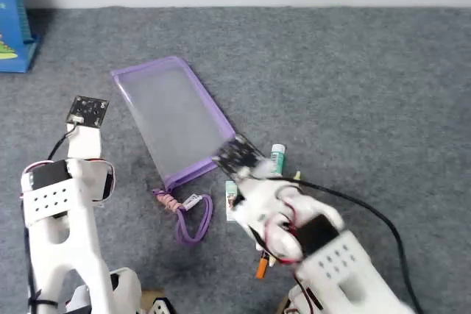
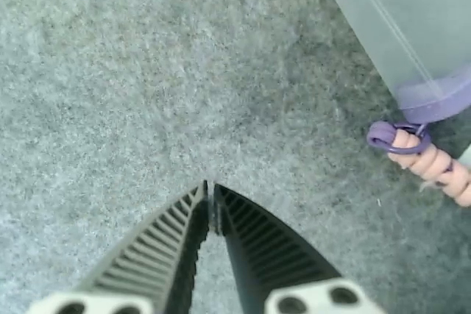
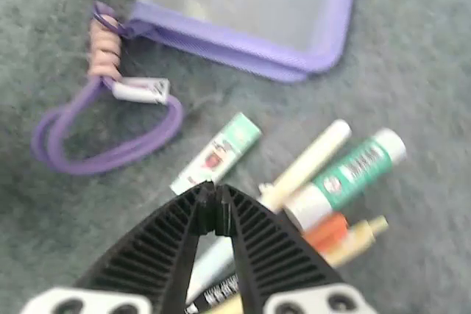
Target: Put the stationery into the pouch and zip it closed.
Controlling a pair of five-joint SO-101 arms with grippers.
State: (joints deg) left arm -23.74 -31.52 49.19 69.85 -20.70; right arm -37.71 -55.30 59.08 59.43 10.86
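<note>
Right wrist view: we see the stationery [image 3: 346,170] loose beside the pouch [image 3: 243,5]; we judge packing and zipping both undone. Right gripper [image 3: 215,204] and left gripper [image 2: 211,207] closed, empty.

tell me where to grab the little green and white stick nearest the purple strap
I'd take the stick at its middle, from straight above, right pincer spanning its narrow width. It lies flat on the carpet, apart from the other pens, with bare carpet along both long sides.
</note>
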